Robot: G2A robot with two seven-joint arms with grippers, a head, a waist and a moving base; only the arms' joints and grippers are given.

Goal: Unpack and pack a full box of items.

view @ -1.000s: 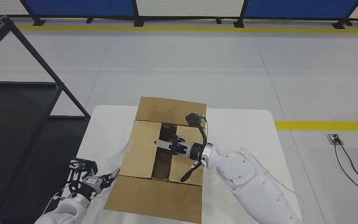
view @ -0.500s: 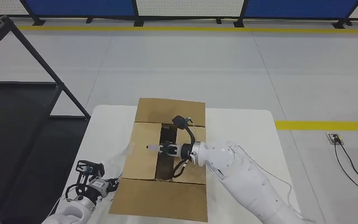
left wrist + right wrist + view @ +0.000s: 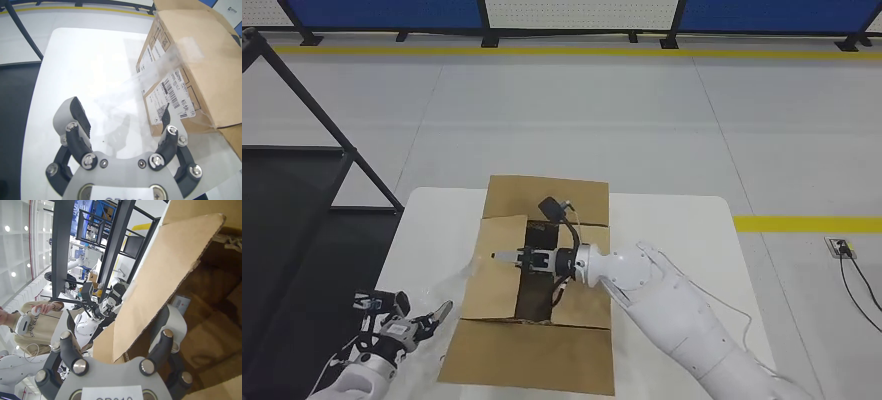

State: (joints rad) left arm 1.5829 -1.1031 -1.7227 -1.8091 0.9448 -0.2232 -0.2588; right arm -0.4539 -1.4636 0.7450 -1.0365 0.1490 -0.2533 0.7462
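Observation:
A brown cardboard box (image 3: 542, 350) stands on the white table (image 3: 672, 225), its outer flaps spread flat. My right gripper (image 3: 504, 256) is over the box's opening, open, with the raised left inner flap (image 3: 498, 285) between its fingers. In the right wrist view the flap (image 3: 170, 262) runs between the two fingers of the right gripper (image 3: 121, 313), and the dim box interior (image 3: 217, 291) holds a labelled item (image 3: 181, 303). My left gripper (image 3: 439, 316) is open and empty at the table's front left, beside the box wall (image 3: 198, 56). In its own view, the left gripper (image 3: 122, 108) hovers over bare table.
A loose strip of clear tape (image 3: 151, 70) hangs from the box's labelled side (image 3: 175, 98) toward the table. A black metal frame (image 3: 302, 150) stands left of the table. Bare tabletop lies left and right of the box.
My right gripper moved left across the opening and tipped the left inner flap up. My left gripper shifted slightly further left, away from the box.

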